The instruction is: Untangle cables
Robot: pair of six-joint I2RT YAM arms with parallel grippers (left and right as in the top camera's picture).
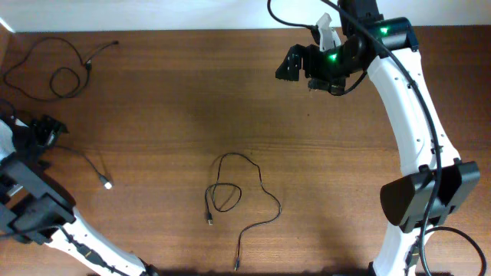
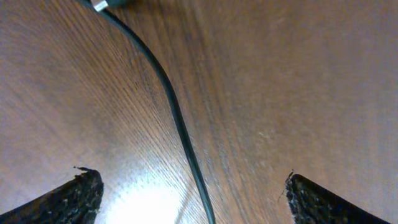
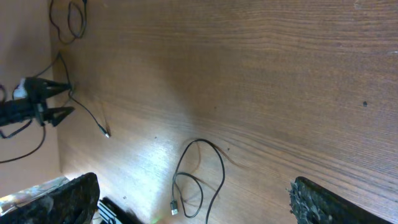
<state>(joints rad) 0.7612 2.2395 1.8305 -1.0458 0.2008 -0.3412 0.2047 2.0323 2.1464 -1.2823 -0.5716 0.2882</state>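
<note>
Black fingertips (image 2: pixel 74 196) of the left gripper (image 2: pixel 194 193) stand wide, a thin cord (image 2: pixel 169 99) running between them untouched, likely light, limp and slippery, best pinched just behind its silvery plug (image 2: pixel 99 5); the right gripper (image 3: pixel 193 196) gapes wide and empty, a looped cord (image 3: pixel 222 169) ahead of its fingers.

Both arms are white tubes with black joint housings. The right arm (image 1: pixel 400 92) shows green lights (image 1: pixel 332 55) at its far end, with a thick black wire (image 1: pixel 427 115) along it. The left gripper (image 2: pixel 189 177) has rough black finger pads (image 2: pixel 71 198).
</note>
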